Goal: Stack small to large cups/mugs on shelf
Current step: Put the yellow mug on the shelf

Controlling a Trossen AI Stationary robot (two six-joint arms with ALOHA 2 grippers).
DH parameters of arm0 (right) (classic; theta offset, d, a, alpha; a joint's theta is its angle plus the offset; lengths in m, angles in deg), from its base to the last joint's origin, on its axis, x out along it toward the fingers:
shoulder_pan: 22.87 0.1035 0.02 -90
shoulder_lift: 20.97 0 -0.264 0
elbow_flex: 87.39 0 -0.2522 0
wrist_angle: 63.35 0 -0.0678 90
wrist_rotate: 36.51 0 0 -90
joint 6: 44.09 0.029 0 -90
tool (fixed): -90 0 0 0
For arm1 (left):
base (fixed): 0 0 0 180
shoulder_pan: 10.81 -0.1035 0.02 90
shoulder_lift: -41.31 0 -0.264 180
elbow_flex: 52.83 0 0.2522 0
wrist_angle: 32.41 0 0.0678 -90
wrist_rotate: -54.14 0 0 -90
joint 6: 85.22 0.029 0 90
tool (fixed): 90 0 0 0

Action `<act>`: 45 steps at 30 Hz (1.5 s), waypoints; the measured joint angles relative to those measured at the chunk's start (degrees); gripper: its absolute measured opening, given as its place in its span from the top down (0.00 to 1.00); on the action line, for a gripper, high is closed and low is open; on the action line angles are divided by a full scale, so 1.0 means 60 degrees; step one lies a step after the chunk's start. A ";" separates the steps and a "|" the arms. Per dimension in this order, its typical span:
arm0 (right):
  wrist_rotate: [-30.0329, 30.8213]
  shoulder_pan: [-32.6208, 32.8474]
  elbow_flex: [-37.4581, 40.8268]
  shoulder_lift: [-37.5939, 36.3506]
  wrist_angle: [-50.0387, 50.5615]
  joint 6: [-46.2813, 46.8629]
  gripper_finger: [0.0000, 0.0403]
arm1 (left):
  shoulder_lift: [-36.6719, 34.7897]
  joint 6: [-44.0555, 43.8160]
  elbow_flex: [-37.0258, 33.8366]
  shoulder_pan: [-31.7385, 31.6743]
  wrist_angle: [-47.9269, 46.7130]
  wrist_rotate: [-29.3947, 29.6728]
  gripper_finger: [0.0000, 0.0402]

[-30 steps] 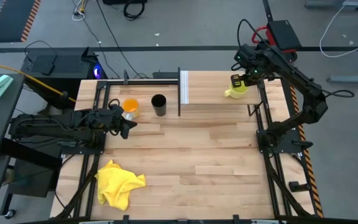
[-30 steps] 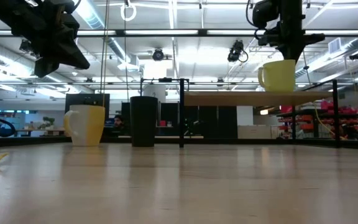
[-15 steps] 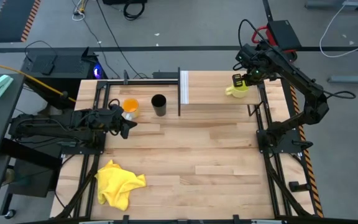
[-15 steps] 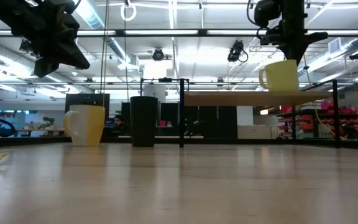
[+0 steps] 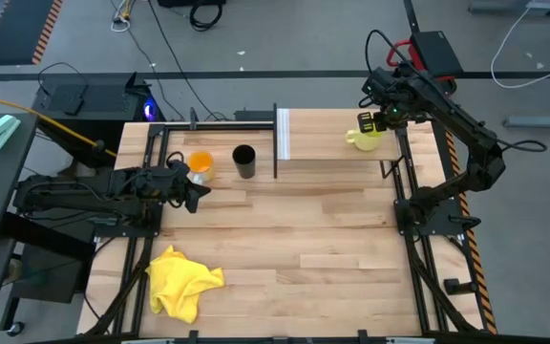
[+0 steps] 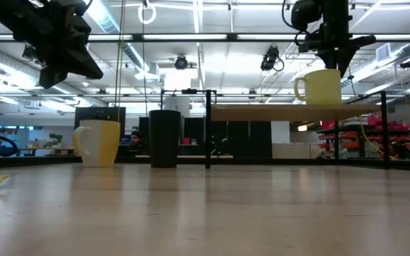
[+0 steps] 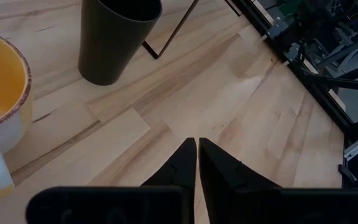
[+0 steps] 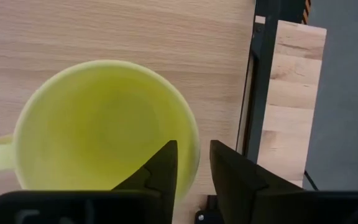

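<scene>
The yellow-green mug (image 5: 361, 139) stands upright on the shelf (image 5: 323, 134), toward its right end, handle pointing left. The right gripper (image 5: 370, 120) hangs just above the mug's rim; in the right wrist view its fingers (image 8: 163, 165) are parted, one on either side of the rim wall, not clamping it. On the worktop (image 5: 285, 239) left of the shelf, the orange cup (image 5: 200, 164) and black cup (image 5: 244, 161) stand side by side. The left gripper (image 5: 195, 196) hovers near the orange cup, fingers together, holding nothing.
</scene>
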 joint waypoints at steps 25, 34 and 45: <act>0.1435 0.5334 -0.0018 -0.4025 -0.0336 0.4900 0.89 | -0.0003 0.0105 0.0000 0.0000 0.0011 0.0656 0.95; 0.3654 0.8777 0.1678 -0.3172 -0.1074 0.7593 0.98 | -0.0002 0.0098 -0.0002 0.0001 0.0029 0.0749 0.93; 0.4177 0.8844 0.3198 -0.2361 -0.4079 0.7743 0.99 | -0.0002 0.0070 -0.0001 0.0000 0.0029 0.0751 0.96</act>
